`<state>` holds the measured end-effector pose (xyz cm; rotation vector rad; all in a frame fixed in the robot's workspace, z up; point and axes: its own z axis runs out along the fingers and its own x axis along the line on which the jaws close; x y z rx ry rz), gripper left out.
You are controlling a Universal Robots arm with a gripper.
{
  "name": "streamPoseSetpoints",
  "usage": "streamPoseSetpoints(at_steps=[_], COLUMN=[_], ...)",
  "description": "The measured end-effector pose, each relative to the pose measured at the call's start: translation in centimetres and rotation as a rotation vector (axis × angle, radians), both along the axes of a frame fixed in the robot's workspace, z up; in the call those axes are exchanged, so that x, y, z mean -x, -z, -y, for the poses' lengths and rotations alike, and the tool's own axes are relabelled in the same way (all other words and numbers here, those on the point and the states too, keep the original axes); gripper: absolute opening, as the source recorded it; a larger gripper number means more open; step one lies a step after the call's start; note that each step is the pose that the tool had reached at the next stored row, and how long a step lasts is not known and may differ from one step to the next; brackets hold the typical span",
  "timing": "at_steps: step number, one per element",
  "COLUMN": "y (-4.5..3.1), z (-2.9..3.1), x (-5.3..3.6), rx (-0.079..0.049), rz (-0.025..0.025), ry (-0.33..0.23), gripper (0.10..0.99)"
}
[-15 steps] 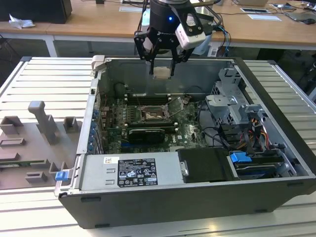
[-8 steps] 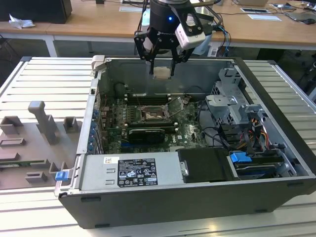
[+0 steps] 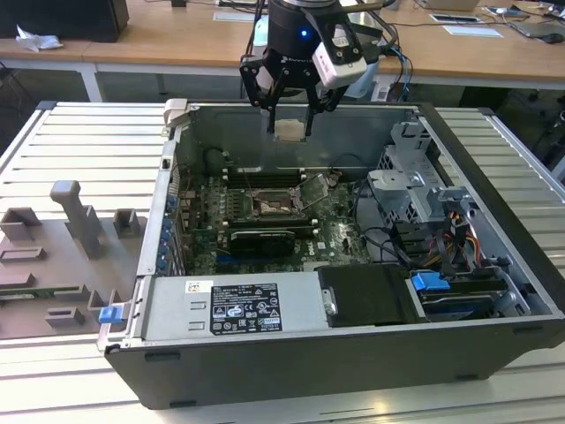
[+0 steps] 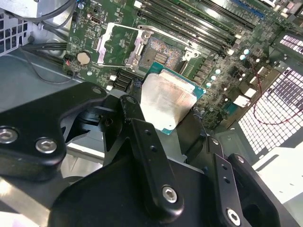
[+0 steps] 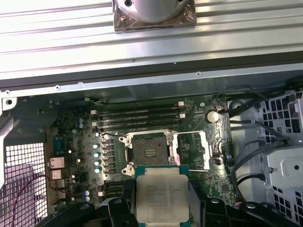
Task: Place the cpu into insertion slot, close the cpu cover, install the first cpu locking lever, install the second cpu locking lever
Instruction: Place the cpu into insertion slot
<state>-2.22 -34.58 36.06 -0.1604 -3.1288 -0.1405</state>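
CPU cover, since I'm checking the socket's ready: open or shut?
Open: the cpu cover lies flipped beside the bare insertion slot; the gripper holds the cpu.

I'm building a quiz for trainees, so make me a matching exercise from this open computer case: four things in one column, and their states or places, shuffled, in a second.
Things:
1. small flat square silver-faced cpu
2. square dark insertion slot with silver rim
3. thin silvery metal cpu cover frame
4. black gripper

States:
A. swung open beside the socket
B. shut on the chip
C. held between the fingers
D. uncovered and empty

Pairs: 1-C, 2-D, 3-A, 4-B
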Motion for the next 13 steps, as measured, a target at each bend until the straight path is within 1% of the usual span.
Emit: streamPoseSetpoints(at_steps=[13], y=[0.0], z=[0.0], x=[0.0], rx=[0.0], rz=[0.0004], ry=[0.032], gripper=[0.537])
